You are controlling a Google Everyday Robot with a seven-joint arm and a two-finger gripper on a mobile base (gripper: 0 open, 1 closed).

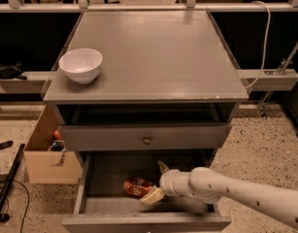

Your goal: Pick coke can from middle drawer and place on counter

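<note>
The coke can (137,187) lies on its side on the floor of the pulled-out middle drawer (109,171), a little left of the drawer's centre. My gripper (152,182) reaches into the drawer from the right on a white arm. It is open, with one finger behind the can's right end and a tan fingertip (151,196) in front of it. The jaws are not closed on the can. The counter (153,57) is the grey top of the cabinet above.
A white bowl (81,64) stands on the counter's left front part. A closed drawer front with a round knob (147,140) sits just above the open drawer. A cardboard box (46,154) stands on the floor to the cabinet's left, with black poles beside it.
</note>
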